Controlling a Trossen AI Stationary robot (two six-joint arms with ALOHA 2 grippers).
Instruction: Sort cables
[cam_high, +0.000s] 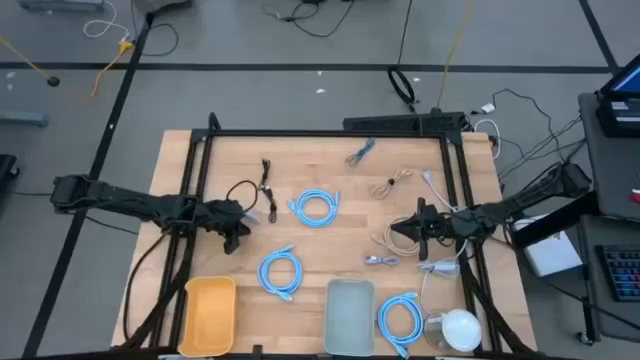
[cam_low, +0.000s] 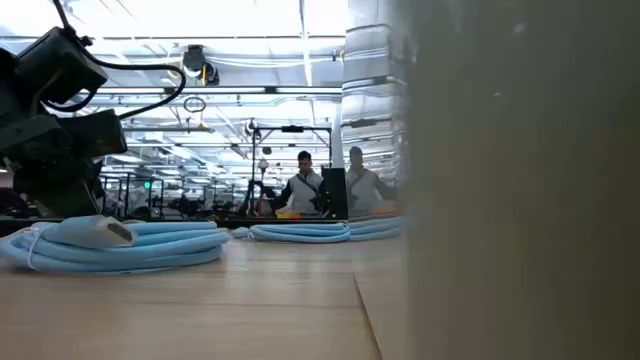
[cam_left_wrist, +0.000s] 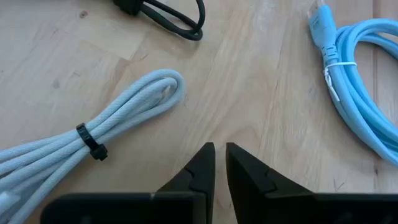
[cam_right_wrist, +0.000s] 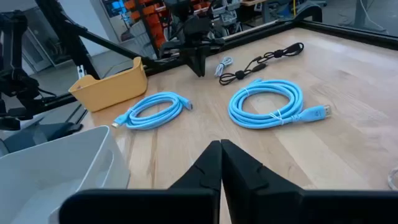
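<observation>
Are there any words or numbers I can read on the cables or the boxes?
None: no words, numbers or labels can be read in any view.
Light-blue cables: no writing shows.
Yellow bin: plain, no label.
Grey bin: plain, no label.
Room behind the table in the low view: any signs there are too small and blurred to read.

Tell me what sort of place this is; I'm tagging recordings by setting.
Most likely a robotics lab or workshop: a wooden table inside a black frame, cords trailing over the floor, and rows of similar rigs with people seated behind.
</observation>
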